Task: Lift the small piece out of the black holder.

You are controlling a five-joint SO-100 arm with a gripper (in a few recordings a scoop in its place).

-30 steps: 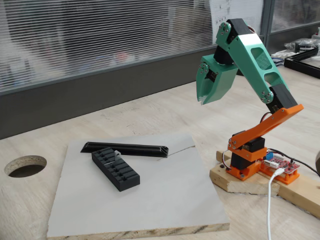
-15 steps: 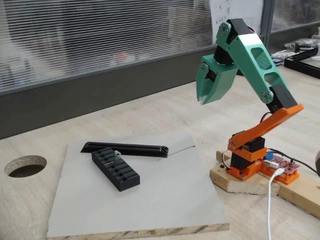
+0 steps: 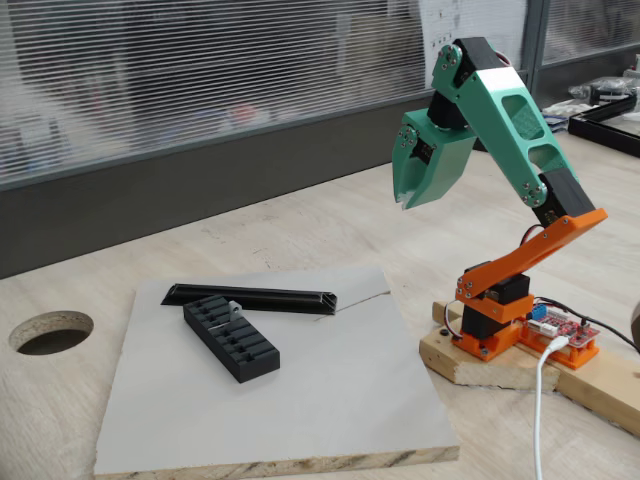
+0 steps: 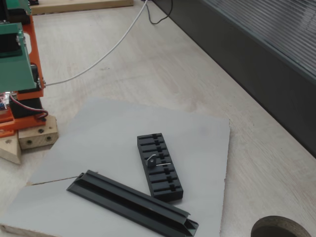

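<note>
The black holder (image 3: 231, 338) (image 4: 159, 166) lies on the grey board, a slotted block set at an angle. The small piece (image 3: 236, 309) (image 4: 152, 159), a tiny light-grey tab, stands in one of its slots near the middle. My green gripper (image 3: 402, 200) hangs high in the air, well to the right of the holder and far above it in a fixed view. Its fingers point down and sit close together with nothing between them.
A long black angled rail (image 3: 250, 297) (image 4: 132, 202) lies beside the holder on the grey board (image 3: 300, 400) (image 4: 197, 128). A round hole (image 3: 50, 331) (image 4: 281, 230) is cut in the wooden table. The orange arm base (image 3: 500, 320) sits on a wood block; a white cable (image 4: 106, 52) crosses the table.
</note>
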